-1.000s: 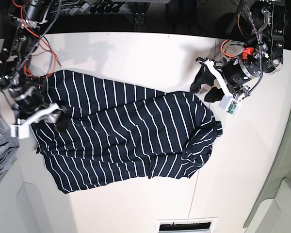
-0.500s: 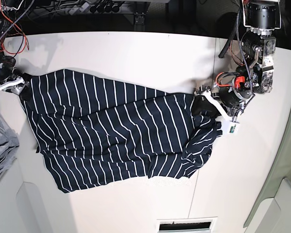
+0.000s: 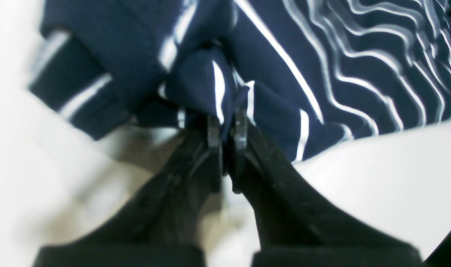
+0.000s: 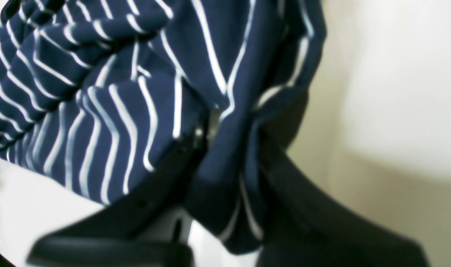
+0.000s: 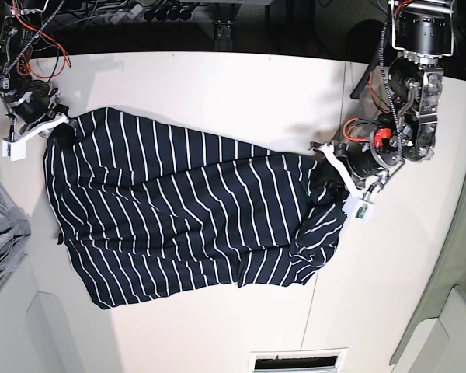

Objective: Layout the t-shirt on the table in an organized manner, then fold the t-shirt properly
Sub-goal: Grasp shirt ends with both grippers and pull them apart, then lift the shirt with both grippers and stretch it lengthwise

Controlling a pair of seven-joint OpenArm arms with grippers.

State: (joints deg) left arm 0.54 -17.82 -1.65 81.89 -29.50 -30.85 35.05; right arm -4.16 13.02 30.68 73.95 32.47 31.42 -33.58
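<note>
The t-shirt (image 5: 194,210), dark navy with thin white stripes, lies spread and wrinkled across the white table (image 5: 217,85). My left gripper (image 5: 327,173) sits at the shirt's right edge. In the left wrist view this left gripper (image 3: 225,128) is shut on a bunched fold of the t-shirt (image 3: 321,55), lifting it slightly. My right gripper (image 5: 60,130) is at the shirt's upper left corner. In the right wrist view the right gripper (image 4: 229,126) is shut on the t-shirt (image 4: 99,111), and the cloth drapes over its fingers.
A plain grey cloth (image 5: 4,225) lies crumpled at the table's left edge. A slotted vent (image 5: 299,361) sits at the front edge. Thin dark seams (image 5: 346,101) run across the tabletop on the right. Cables and arm bases line the back edge.
Both grippers have closed on the shirt. The right gripper has gone to the shirt's upper left corner and drawn it inward. The left gripper came down from beside the shirt onto its right edge.
</note>
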